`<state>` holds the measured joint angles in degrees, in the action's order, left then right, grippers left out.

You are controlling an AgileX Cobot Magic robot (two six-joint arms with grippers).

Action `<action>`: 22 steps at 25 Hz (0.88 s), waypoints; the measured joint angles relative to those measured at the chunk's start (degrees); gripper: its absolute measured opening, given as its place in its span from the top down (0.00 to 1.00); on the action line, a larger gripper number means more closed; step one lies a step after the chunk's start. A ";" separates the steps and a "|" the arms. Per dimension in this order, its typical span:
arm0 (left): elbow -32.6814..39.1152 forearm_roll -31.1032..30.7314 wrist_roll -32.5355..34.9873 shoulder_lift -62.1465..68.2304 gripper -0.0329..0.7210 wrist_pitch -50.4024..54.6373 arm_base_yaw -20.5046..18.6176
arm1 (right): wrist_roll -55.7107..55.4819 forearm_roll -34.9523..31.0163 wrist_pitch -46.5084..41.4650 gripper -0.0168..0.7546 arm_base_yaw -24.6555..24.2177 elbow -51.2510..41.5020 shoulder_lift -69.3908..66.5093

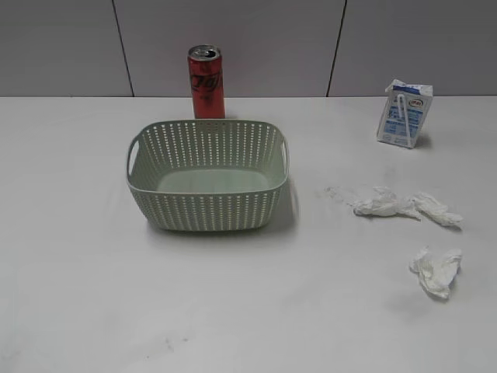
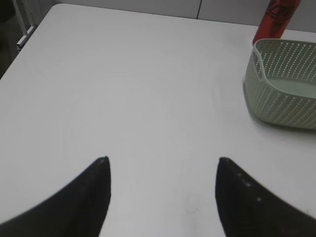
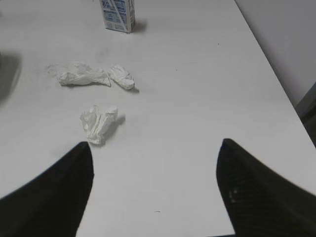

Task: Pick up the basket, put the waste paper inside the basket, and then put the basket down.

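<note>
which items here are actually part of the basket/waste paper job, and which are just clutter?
Part of the job:
- basket, empty, standing on the table
- long twisted waste paper wad, right of the basket
- smaller waste paper wad, nearer the camera

Just lying about:
- red drink can, upright behind the basket
- blue-and-white drink carton, far right

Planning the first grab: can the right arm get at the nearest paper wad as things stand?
Probably yes: the right pincer is open, and only bare table lies between it and the nearest paper wad.
</note>
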<state>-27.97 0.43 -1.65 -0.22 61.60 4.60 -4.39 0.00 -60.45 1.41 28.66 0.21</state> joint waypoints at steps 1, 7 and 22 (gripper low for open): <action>0.00 0.00 -0.07 0.00 0.28 0.00 0.00 | 0.00 0.00 0.00 0.22 0.00 0.00 0.00; 0.00 0.00 -0.10 0.00 0.28 0.00 0.00 | -0.13 0.00 0.00 0.22 0.00 0.00 0.00; -1.29 0.53 -0.06 0.00 0.28 -3.77 0.00 | -0.13 0.00 0.06 0.22 0.00 0.00 0.00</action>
<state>-29.26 0.96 -1.71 -0.22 57.83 4.60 -4.51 0.00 -60.39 1.41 28.66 0.21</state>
